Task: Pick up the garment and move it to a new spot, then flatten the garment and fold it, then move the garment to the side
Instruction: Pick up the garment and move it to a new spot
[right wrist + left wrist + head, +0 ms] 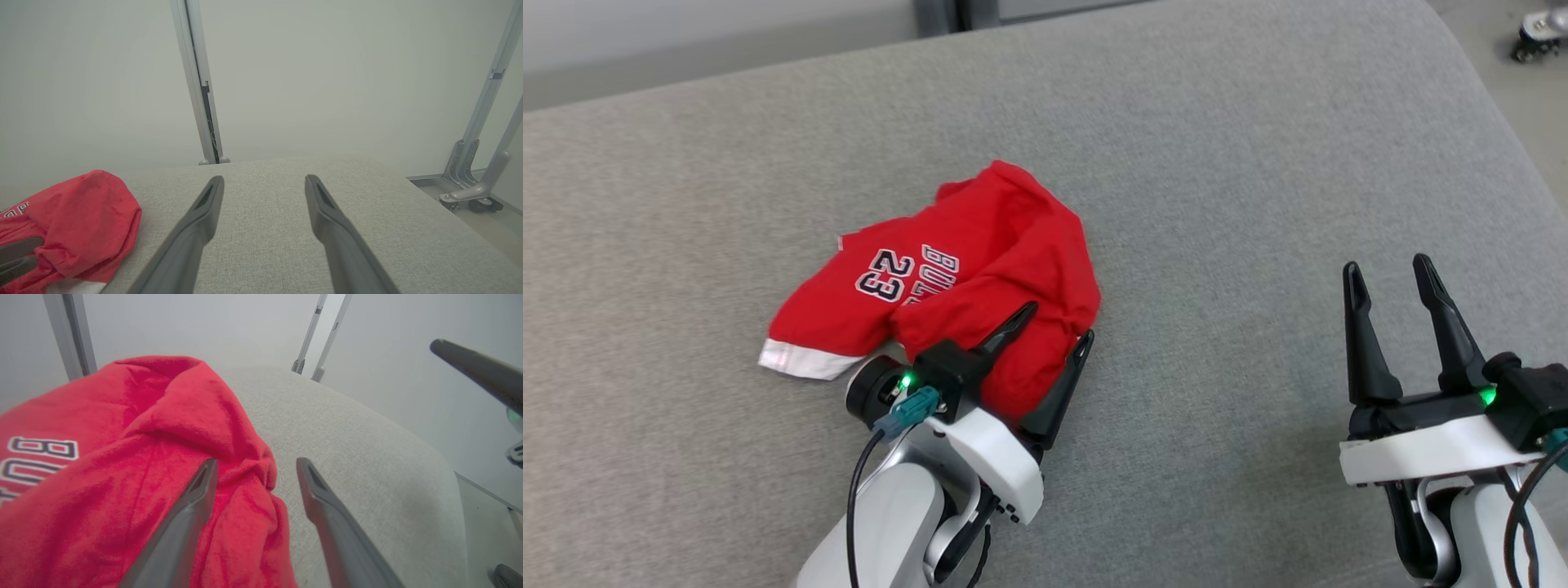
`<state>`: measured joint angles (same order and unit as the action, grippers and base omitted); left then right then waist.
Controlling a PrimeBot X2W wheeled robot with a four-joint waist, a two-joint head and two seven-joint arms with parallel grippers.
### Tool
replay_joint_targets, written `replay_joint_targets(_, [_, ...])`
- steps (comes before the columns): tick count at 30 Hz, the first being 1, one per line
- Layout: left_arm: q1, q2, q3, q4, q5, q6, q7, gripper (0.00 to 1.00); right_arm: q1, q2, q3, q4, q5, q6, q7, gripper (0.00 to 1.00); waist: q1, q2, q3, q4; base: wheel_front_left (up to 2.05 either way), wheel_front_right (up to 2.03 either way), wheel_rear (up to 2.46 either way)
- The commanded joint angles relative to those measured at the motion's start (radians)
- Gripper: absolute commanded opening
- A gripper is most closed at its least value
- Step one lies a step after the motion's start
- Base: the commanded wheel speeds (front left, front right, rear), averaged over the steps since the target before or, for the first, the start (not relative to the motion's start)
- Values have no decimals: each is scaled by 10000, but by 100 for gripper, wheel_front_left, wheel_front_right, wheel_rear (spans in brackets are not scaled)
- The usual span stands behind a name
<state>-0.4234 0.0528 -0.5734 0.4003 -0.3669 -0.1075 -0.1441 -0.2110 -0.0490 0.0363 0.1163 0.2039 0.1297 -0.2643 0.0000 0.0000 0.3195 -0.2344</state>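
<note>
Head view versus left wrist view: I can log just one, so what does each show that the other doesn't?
Head view: the number 23, the white hem, and the right pincer whole, open over the cushion. Left wrist view: metal posts rising up a pale wall. Both: the red jersey crumpled on the grey cushion, with the left pincer open at its edge.

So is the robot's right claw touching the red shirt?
Apart. In the head view, bare grey cushion lies between the right gripper and the red shirt.

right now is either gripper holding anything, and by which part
Nothing held: left gripper open astride a bunched edge of the red jersey; right gripper open.
</note>
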Motion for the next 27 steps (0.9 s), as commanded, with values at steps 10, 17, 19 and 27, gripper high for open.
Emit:
replay_joint_targets(10, [809, 696, 714, -720, -602, 441, 86, 100, 607, -78, -293, 234, -448, 19, -12, 100, 0, 0, -1377, 1404, 0, 0, 0])
replay_joint_targets(17, [1301, 1326, 1774, -1028, -1101, 1031, -211, 100, 919, -113, -468, 341, -574, 18, -12, 100, 0, 0, -1878, 1904, 0, 0, 0])
replay_joint_targets(19, [1482, 1524, 2055, -1110, -1224, 1181, -293, 100, 1038, -132, -494, 388, -585, 18, -12, 100, 0, 0, -2037, 1989, 0, 0, 0])
replay_joint_targets(27, [2326, 2176, 3082, -1518, -1645, 1693, -624, 100, 1404, -204, -553, 472, -600, 18, -12, 100, 0, 0, -2392, 2117, 0, 0, 0])
